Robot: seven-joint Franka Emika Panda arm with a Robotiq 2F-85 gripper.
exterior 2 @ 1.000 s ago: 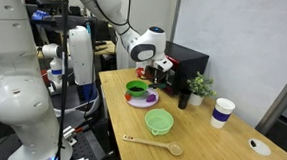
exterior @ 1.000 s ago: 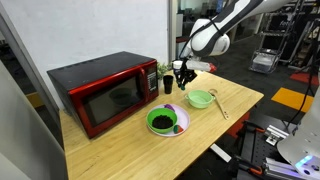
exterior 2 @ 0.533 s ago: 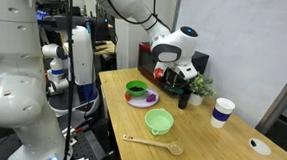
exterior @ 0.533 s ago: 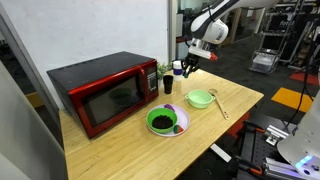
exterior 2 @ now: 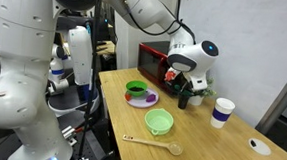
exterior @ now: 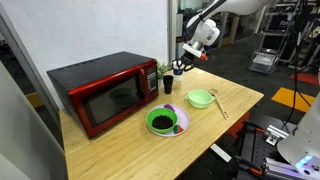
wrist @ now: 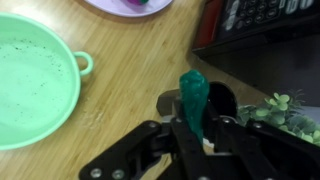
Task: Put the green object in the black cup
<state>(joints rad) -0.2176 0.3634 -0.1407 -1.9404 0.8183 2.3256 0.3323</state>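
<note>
In the wrist view my gripper [wrist: 195,130] is shut on the green object [wrist: 193,98], a slim teal-green piece that sticks out past the fingertips. Directly behind its tip lies the dark mouth of the black cup [wrist: 223,99]. In both exterior views the cup [exterior: 168,86] [exterior 2: 183,99] stands on the wooden table next to the red microwave [exterior: 100,92], and the gripper [exterior: 181,68] [exterior 2: 181,83] hovers just above it. A small gap shows between gripper and cup.
A potted plant [wrist: 287,110] [exterior 2: 198,86] stands right beside the cup. A light green bowl [exterior: 200,98] [wrist: 35,80], a purple plate with a green bowl [exterior: 165,122], a wooden spoon [exterior 2: 152,144] and a white cup with a blue band [exterior 2: 222,113] share the table.
The gripper has carried the green object away from the purple plate, and it now hangs over the black cup. Its jaws stayed shut.
</note>
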